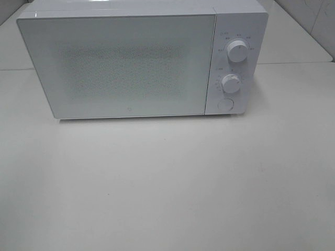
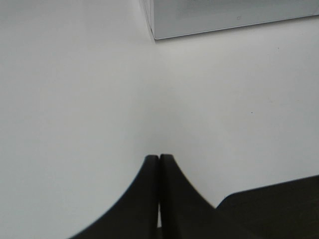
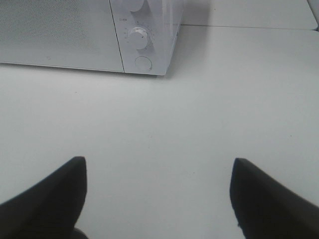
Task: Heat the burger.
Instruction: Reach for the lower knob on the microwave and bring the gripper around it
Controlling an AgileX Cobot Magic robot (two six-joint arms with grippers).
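Note:
The burger is out of view in every frame. A white microwave (image 1: pixel 131 60) stands at the back of the table with its door closed; two round knobs (image 1: pixel 238 51) and a round button (image 1: pixel 225 104) sit on its right panel. In the left wrist view my left gripper (image 2: pixel 159 158) is shut, its dark fingertips pressed together over bare table, a corner of the microwave (image 2: pixel 199 20) beyond it. The right wrist view shows my right gripper (image 3: pixel 158 164) open wide with nothing between its fingers, facing the microwave's control panel (image 3: pixel 142 45) from a distance. Neither arm shows in the exterior high view.
The white table (image 1: pixel 167 183) stretches in front of the microwave. A seam (image 1: pixel 293 63) between table panels runs behind the microwave on the right. A tiled wall (image 1: pixel 319 21) rises at the far right corner.

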